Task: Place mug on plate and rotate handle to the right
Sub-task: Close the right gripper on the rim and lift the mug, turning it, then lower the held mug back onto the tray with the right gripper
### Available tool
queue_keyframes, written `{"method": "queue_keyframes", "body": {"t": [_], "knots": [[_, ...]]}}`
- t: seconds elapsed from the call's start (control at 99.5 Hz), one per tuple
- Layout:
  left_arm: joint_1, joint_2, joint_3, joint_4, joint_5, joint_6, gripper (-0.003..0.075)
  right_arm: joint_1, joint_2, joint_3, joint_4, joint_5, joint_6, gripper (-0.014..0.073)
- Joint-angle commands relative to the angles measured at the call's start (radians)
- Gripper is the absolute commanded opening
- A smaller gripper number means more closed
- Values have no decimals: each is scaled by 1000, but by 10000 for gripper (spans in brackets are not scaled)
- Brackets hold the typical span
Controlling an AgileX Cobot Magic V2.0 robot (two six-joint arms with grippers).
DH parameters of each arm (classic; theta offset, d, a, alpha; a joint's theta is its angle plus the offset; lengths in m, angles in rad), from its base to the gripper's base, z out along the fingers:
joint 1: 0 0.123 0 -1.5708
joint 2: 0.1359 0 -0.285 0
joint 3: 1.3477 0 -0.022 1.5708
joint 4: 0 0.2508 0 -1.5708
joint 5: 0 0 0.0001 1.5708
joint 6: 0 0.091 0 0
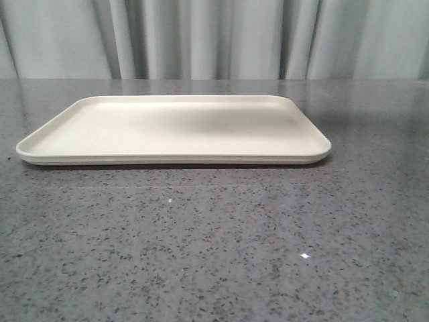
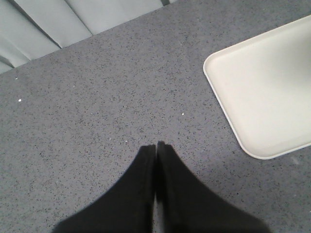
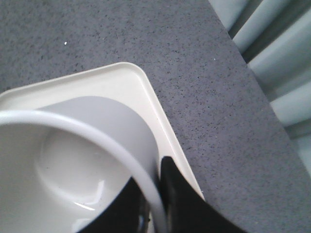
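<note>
The cream plate (image 1: 53, 137) lies flat on the grey table, with nothing on it in the front view. No gripper shows in the front view. In the right wrist view my right gripper (image 3: 153, 182) is shut on the white mug's rim (image 3: 87, 131), one finger inside the mug and one outside, holding it above a corner of the plate (image 3: 146, 92). The mug's handle and smiley face are hidden. In the left wrist view my left gripper (image 2: 156, 145) is shut and empty over bare table, beside a corner of the plate (image 2: 216, 92).
The speckled grey table (image 1: 214, 255) extends in front of the plate. Grey curtains (image 1: 214, 37) hang behind the table's far edge. The table edge and curtain also show in the right wrist view (image 3: 277, 73).
</note>
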Motion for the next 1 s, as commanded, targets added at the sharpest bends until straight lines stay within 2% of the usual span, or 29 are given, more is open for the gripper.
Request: {"method": "queue_keyframes", "body": {"t": [0.0, 0.1, 0.241, 0.633, 0.995], "knots": [[0, -4, -21, 11, -13, -11, -20, -7, -51, -41, 1, 17, -134, -118], [0, -4, -21, 7, -13, -11, -20, -7, -36, -41, 1, 73, -196, -118], [0, -4, -21, -8, -13, -11, -20, -7, 7, -41, 3, 128, -197, -118], [0, -4, -21, -34, -13, -11, -20, 10, 129, -41, 48, 109, -190, -118], [0, -4, -21, -34, -13, -11, -20, 20, 184, -41, 48, 177, -202, -118]]}}
